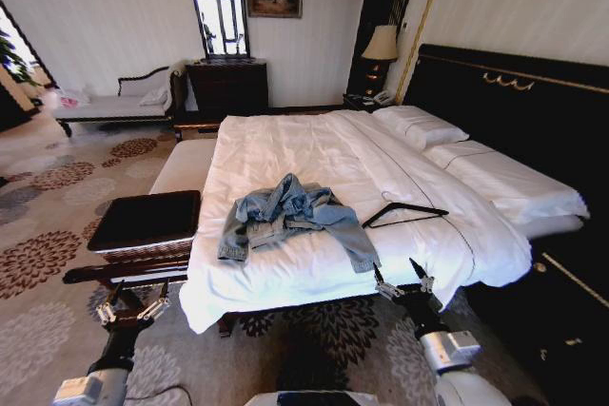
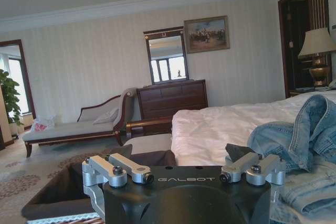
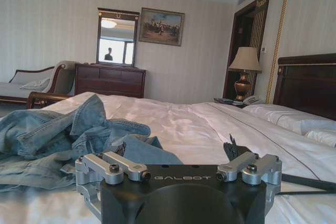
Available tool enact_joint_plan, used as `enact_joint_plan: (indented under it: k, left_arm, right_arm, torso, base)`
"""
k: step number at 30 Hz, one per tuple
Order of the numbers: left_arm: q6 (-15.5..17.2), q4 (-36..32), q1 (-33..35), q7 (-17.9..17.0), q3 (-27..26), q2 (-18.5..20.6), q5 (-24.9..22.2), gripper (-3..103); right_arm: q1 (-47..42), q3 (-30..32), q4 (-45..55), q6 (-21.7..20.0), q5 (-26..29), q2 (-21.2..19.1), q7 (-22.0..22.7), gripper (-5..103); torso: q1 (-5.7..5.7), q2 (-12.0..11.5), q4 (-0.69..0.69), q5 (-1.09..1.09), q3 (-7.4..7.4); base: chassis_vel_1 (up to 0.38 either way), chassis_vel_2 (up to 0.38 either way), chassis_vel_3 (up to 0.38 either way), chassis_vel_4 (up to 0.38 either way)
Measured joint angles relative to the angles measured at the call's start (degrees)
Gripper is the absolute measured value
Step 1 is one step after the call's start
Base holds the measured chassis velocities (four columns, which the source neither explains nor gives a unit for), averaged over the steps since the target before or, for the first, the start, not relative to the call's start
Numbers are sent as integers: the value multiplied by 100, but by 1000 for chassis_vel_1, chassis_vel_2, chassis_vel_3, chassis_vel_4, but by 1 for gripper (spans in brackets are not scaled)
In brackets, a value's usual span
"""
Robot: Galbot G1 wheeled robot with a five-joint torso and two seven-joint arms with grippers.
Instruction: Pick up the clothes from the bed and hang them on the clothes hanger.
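The light-blue denim jacket, the clothes point(image 1: 290, 216), lies crumpled on the white bed point(image 1: 285, 149) near its foot edge. To its right on the sheet rests the thin black clothes hanger point(image 1: 404, 213). My right gripper point(image 1: 400, 276) stands open just off the bed's near side, below the jacket's right sleeve. My left gripper point(image 1: 133, 311) is open and low over the carpet, left of the bed corner. The left wrist view has the left gripper point(image 2: 178, 157) and the jacket point(image 2: 299, 140) ahead. The right wrist view has the right gripper point(image 3: 176, 154), the jacket point(image 3: 58, 135) and the hanger point(image 3: 307, 182).
A dark bench point(image 1: 147, 221) stands against the bed's left side, close to my left gripper. A chaise point(image 1: 114, 106) and dark dresser point(image 1: 226, 87) line the far wall. The black headboard point(image 1: 514, 111) and a lamp point(image 1: 381, 45) are at right. Patterned carpet point(image 1: 57, 235) lies open at left.
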Motion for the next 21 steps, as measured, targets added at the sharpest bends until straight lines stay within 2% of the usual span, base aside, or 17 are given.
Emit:
enact_joint_plan:
  k: [21]
  left_arm:
    - [-6,50,6,-39,-6,26,-97,100]
  right_arm:
    - [-7,-27,-40,76,-100,34,8,100]
  torso:
    - [1,1,0,2,0]
  base:
    - [-216,69,224,-69]
